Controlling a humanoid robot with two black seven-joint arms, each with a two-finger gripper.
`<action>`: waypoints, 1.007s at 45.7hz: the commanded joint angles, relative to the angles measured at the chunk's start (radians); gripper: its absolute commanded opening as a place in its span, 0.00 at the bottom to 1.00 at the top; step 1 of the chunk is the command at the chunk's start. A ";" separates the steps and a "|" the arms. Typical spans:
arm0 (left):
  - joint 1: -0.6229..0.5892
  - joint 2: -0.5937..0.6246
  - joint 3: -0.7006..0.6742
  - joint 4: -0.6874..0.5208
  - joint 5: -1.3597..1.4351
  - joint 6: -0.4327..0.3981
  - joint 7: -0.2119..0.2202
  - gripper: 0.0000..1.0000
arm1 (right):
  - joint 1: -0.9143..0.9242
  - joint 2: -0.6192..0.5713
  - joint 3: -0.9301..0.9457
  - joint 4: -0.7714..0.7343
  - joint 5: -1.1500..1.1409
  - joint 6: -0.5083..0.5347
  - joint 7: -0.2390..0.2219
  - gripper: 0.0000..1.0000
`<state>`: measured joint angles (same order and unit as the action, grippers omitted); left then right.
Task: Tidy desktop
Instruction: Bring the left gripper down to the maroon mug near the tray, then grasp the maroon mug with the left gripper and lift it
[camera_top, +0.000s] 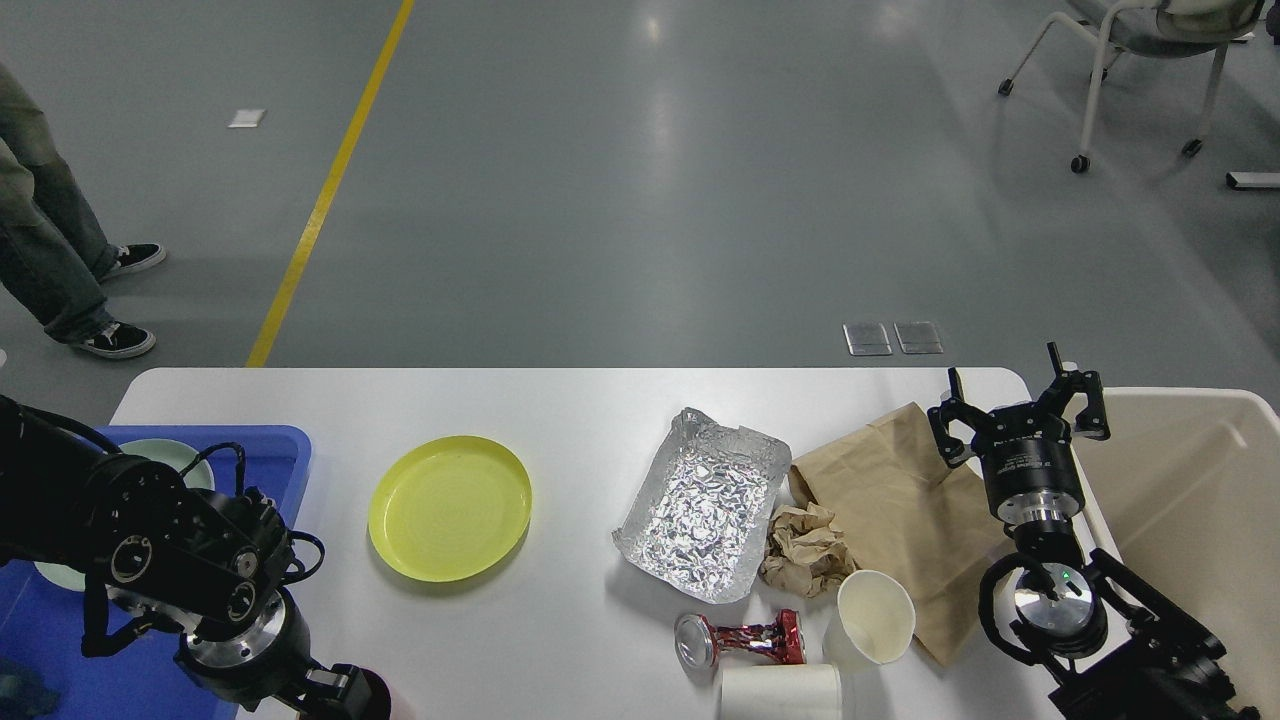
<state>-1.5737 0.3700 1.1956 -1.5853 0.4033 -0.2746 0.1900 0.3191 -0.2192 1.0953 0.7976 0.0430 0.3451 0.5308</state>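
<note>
The white desktop holds a yellow plate, a crumpled foil tray, a flat brown paper bag, a wad of brown paper, a crushed red can, an upright white paper cup and a white cup on its side. My right gripper is open and empty, pointing up beside the bag's right edge. My left gripper is low at the bottom edge, left of the plate; its fingers are cut off by the frame.
A blue tray at the left holds a pale green plate, mostly hidden by my left arm. A beige bin stands at the table's right end. A person's legs and a chair are on the floor beyond.
</note>
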 joint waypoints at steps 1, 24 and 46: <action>0.018 0.001 0.004 0.010 0.005 0.046 -0.006 0.70 | 0.000 0.000 0.000 0.000 0.000 0.000 0.000 1.00; 0.052 0.007 -0.005 0.019 0.006 0.058 -0.006 0.19 | 0.000 0.000 0.000 0.000 0.000 0.000 0.000 1.00; 0.047 0.021 -0.021 0.025 -0.009 0.057 0.005 0.00 | 0.000 0.001 0.000 0.000 0.000 0.000 0.000 1.00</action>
<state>-1.5212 0.3872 1.1749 -1.5591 0.3946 -0.2185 0.1961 0.3191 -0.2187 1.0953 0.7973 0.0428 0.3451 0.5307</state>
